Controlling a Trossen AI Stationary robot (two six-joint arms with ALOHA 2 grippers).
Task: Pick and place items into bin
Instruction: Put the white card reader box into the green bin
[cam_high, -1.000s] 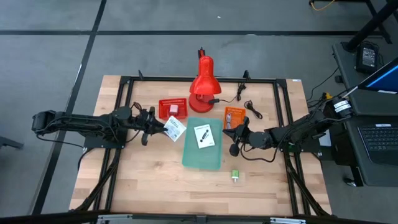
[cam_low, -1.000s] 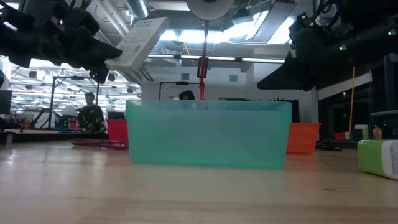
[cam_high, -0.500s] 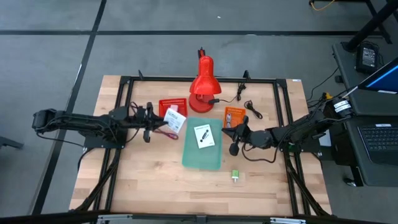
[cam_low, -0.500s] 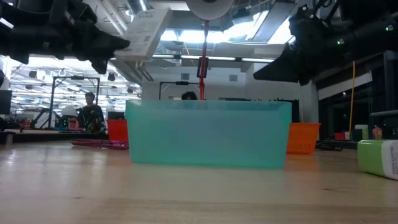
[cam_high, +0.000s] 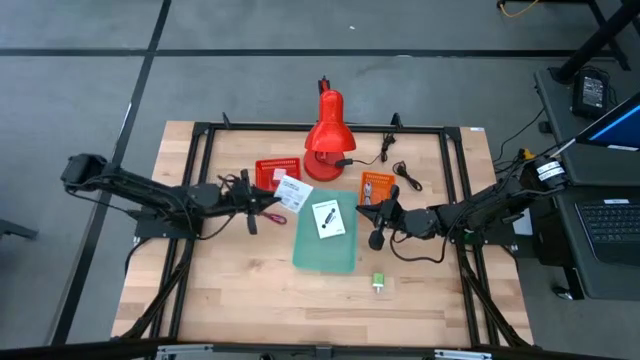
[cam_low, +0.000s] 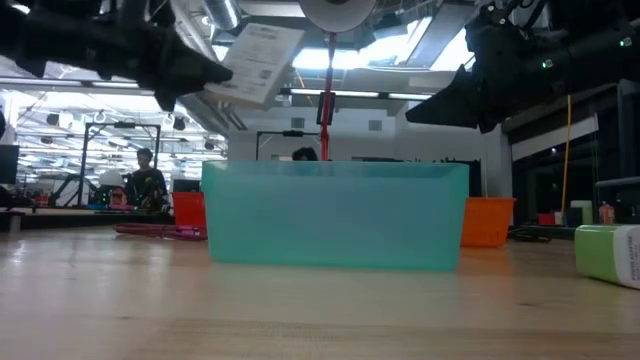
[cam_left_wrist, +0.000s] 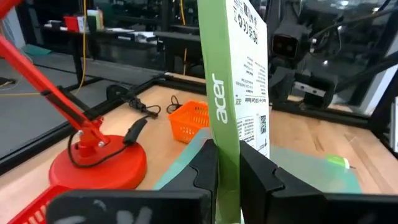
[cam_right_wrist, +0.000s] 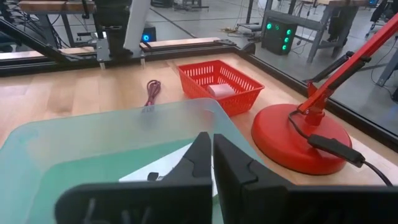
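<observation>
**Boxed packet held above the bin's edge**

While its lower end hides between the fingers, the flat green-and-white packet sits clenched in the left gripper, just beside the translucent teal bin. Right gripper hovers pinched together, empty.

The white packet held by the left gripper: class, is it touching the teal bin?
Apart. In the low view the white packet, clamped in the left gripper, hangs in the air with open space between it and the rim of the teal bin.
</observation>
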